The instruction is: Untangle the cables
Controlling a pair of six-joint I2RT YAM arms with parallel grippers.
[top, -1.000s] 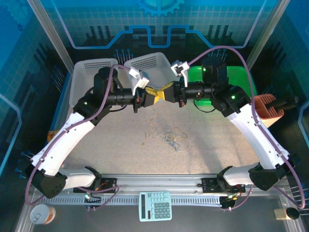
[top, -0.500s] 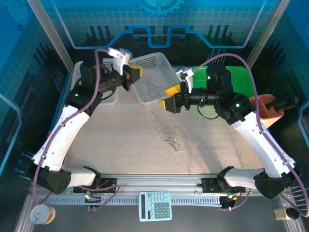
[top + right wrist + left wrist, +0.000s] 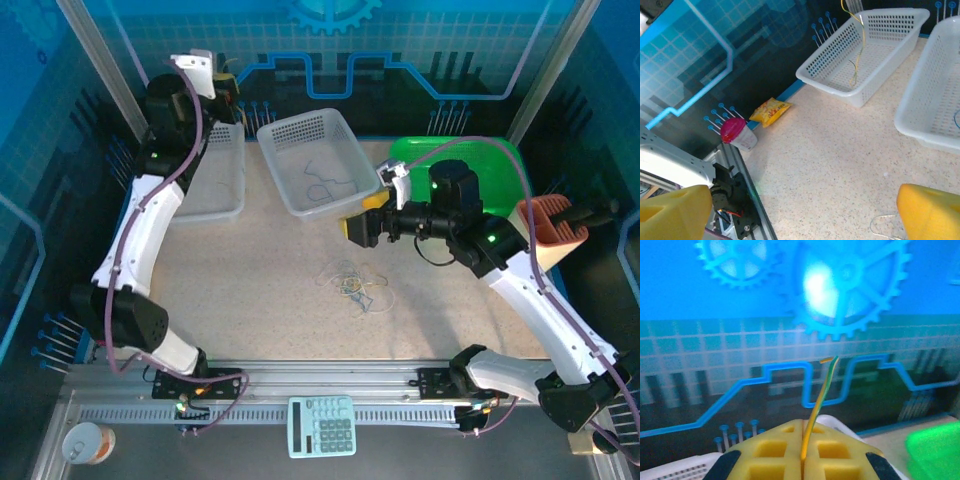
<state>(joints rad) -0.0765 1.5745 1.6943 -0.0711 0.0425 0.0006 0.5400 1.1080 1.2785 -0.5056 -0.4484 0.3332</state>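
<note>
Loose tangle of thin whitish and tan-yellow curly cables (image 3: 355,285) is seen on the speckled beige worktop (image 3: 250,290), near-centre, between the two arms. Thin blue-grey cables (image 3: 322,186) are seen lying inside the middle white perforated plastic basket (image 3: 300,128), on the far side of the tangle. One thin tan-yellow cable (image 3: 817,397) is pinched between the yellow foam pads of the left tool (image 3: 802,455), which is clenched on it; a short end sticks out past the pads. In the right wrist view the rest of it is seen hanging down into the left white perforated plastic basket (image 3: 830,65); contact with the basket floor cannot be told.

Left tool is raised at the far left, above the far end of the left basket. Right tool (image 3: 358,226) is released: yellow pads spread wide, nothing between them. It is held over the worktop, just right of the middle basket, on the far-right side of the tangle and apart from it.

Bright green plastic tray (image 3: 500,175) is seen far right, behind the right arm. Reddish-brown ribbed object (image 3: 548,228) sits at the right edge. Pink-lidded cup (image 3: 735,132) and yellow snack packet (image 3: 769,111) are seen at the left edge, beside the left basket. Mint-green calculator (image 3: 322,425) lies near-centre, in front of the arm bases. Tin can (image 3: 85,443) sits at the near-left corner.
</note>
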